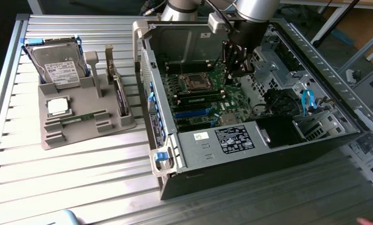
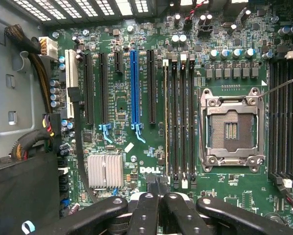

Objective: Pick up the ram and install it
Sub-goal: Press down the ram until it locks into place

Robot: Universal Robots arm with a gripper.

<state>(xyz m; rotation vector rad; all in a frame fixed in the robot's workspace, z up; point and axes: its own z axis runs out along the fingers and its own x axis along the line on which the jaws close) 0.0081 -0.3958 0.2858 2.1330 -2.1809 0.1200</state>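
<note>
Hovering pressed together and empty, the gripper (image 2: 156,182) sits just above the motherboard's DIMM slots (image 2: 182,117). The ram (image 1: 83,117) appears to lie in the grey holder (image 1: 64,136) on the worktop (image 1: 61,187), well apart. Descending here risks striking slots or the open CPU socket (image 2: 231,128).

Green motherboard (image 2: 234,196), blue slot (image 2: 134,88), grey tray (image 1: 79,112), black hand (image 2: 158,188)
</note>
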